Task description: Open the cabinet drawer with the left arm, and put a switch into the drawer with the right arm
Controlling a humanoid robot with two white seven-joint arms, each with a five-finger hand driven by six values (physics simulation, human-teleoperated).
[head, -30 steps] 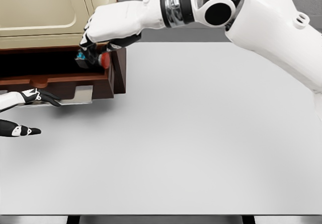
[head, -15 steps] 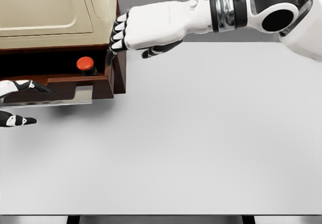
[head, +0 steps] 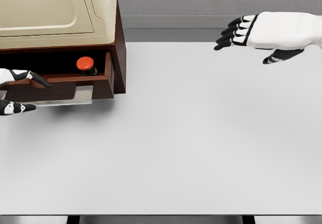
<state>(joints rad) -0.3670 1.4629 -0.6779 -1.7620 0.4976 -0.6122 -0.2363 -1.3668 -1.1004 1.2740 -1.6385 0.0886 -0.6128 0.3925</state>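
Cabinet: cream top and dark brown frame, at the bench's far left corner.
Drawer: pulled open.
Switch: red-capped, sits upright inside the drawer near its right wall.
Left hand: at the picture's left edge, fingers relaxed on the drawer front, grasping nothing.
Right hand: above the bench's far right, well apart from the drawer, fingers extended, empty.

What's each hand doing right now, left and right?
Left hand: fingers open at the drawer front, gripping nothing.
Right hand: open, empty, above the table; switch sits in the drawer.
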